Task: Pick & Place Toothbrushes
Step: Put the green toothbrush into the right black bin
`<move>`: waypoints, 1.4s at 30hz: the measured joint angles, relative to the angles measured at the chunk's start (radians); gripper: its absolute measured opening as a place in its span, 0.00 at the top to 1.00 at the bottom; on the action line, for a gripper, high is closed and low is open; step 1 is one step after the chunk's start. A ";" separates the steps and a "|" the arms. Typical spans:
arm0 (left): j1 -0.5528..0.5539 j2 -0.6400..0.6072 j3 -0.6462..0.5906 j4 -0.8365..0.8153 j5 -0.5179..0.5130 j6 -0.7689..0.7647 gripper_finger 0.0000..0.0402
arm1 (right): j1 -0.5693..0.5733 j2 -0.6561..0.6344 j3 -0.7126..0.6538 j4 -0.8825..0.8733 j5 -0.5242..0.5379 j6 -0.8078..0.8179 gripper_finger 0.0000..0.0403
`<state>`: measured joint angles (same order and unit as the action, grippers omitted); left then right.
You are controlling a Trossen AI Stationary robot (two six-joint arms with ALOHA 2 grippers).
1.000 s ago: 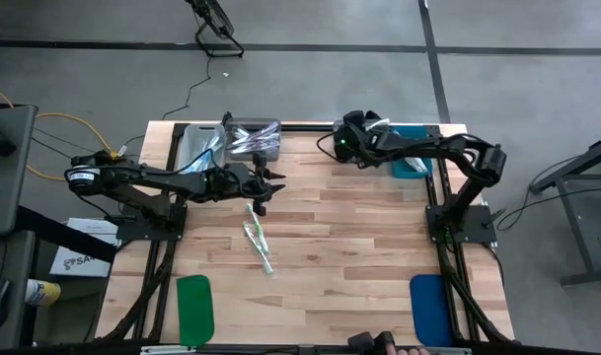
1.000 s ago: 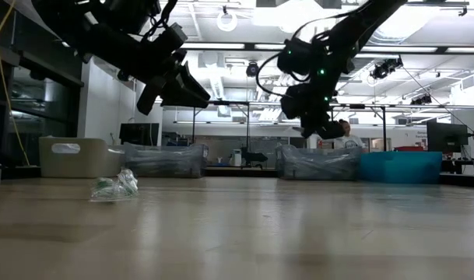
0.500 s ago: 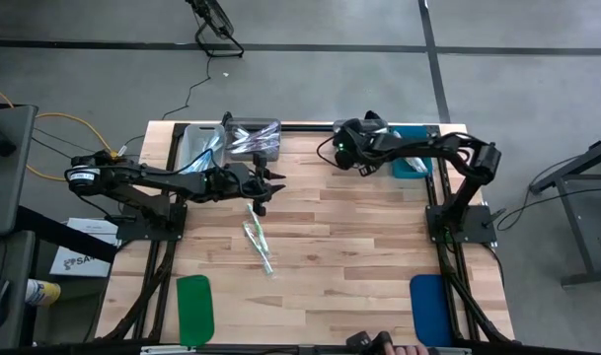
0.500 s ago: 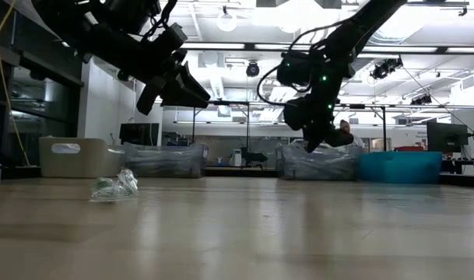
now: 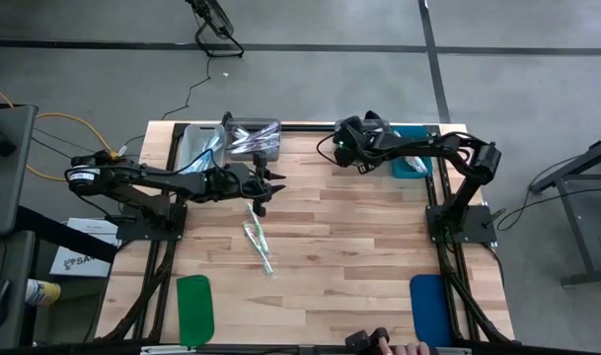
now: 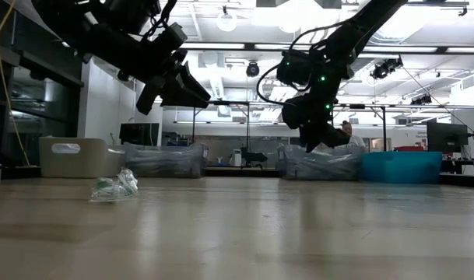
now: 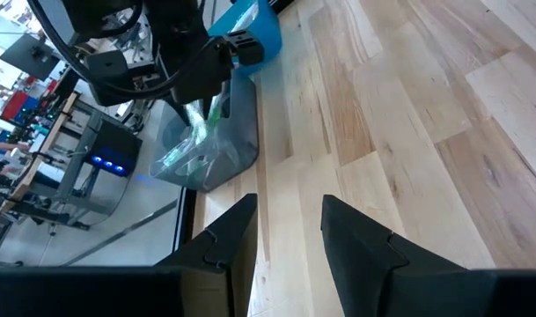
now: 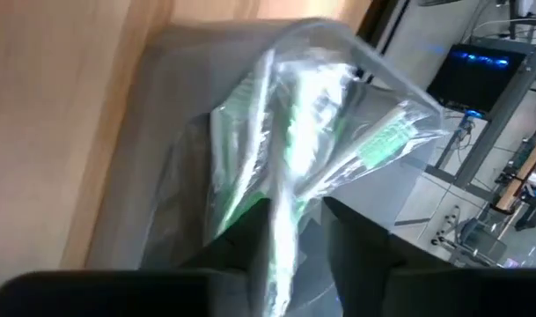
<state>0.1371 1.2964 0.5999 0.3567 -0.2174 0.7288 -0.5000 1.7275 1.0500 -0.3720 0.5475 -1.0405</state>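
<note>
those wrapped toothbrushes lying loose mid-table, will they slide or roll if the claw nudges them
The toothbrushes lie flat on the table in crinkly clear wrap, so they probably slide or skid rather than roll. They look thin and light, likely shifting at a slight nudge. The film may be slippery to pinch.

table centre (image 5: 359, 247) open, bins (image 5: 253, 138) at far edge

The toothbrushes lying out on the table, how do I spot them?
Look at the wooden table from above. Near its middle, just below the left gripper, lie the toothbrushes: thin, clear-wrapped sticks with green touches. Others sit in bins at the far edge; only these lie on bare wood.
</note>
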 joint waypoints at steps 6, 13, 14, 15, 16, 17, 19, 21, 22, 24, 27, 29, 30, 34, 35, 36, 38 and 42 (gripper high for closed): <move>0.000 0.000 0.000 0.000 0.000 0.000 0.70 | 0.018 0.000 0.000 0.040 0.104 0.050 0.59; 0.000 0.000 0.000 -0.004 0.000 0.000 0.70 | 0.041 -0.026 -0.001 0.033 0.165 0.217 0.46; 0.000 0.000 0.000 -0.009 0.001 0.000 0.70 | 0.044 -0.035 -0.001 0.032 0.156 0.261 0.46; 0.000 0.000 0.000 -0.013 0.001 0.000 0.70 | 0.046 -0.046 -0.001 0.032 0.151 0.317 0.46; 0.000 0.000 0.000 -0.018 0.001 0.000 0.70 | 0.047 -0.056 -0.001 0.032 0.150 0.384 0.47; 0.000 0.000 0.000 -0.020 0.000 0.000 0.70 | 0.046 -0.067 -0.001 0.031 0.145 0.462 0.48; 0.000 0.000 0.000 -0.023 0.000 0.000 0.70 | 0.034 -0.091 -0.001 0.018 0.099 0.629 0.50; 0.000 0.000 0.001 -0.030 0.000 0.000 0.70 | 0.016 -0.117 -0.001 -0.015 -0.006 0.770 0.52; 0.000 0.000 0.001 -0.039 0.000 0.000 0.70 | 0.007 -0.129 -0.001 -0.029 -0.070 0.819 0.53; 0.000 0.000 0.002 -0.065 0.000 0.000 0.70 | -0.006 -0.147 -0.001 -0.062 -0.169 0.889 0.54; 0.000 0.000 0.002 -0.118 0.001 0.007 0.70 | -0.011 -0.170 -0.001 -0.121 -0.299 0.944 0.56; 0.001 -0.007 0.002 -0.171 0.038 0.043 0.70 | -0.011 -0.195 -0.001 -0.162 -0.386 0.958 0.57; 0.000 -0.013 0.002 -0.200 0.064 0.062 0.70 | -0.009 -0.209 -0.001 -0.181 -0.427 0.962 0.58; 0.000 -0.013 0.003 -0.318 0.117 0.125 0.70 | 0.008 -0.265 -0.001 -0.244 -0.557 0.966 0.59; 0.001 -0.013 0.010 -0.369 0.136 0.148 0.70 | 0.012 -0.283 -0.001 -0.256 -0.579 0.966 0.59; 0.001 -0.013 0.024 -0.426 0.160 0.164 0.70 | 0.018 -0.300 -0.001 -0.262 -0.595 0.966 0.59; 0.001 -0.013 0.064 -0.558 0.214 0.182 0.70 | 0.032 -0.332 -0.001 -0.262 -0.611 0.966 0.59; 0.000 -0.013 0.140 -0.786 0.272 0.187 0.70 | 0.055 -0.384 -0.001 -0.261 -0.611 0.949 0.59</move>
<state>0.1371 1.2837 0.7395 -0.4298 0.0545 0.9158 -0.4453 1.3432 1.0492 -0.6329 -0.0635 -0.0916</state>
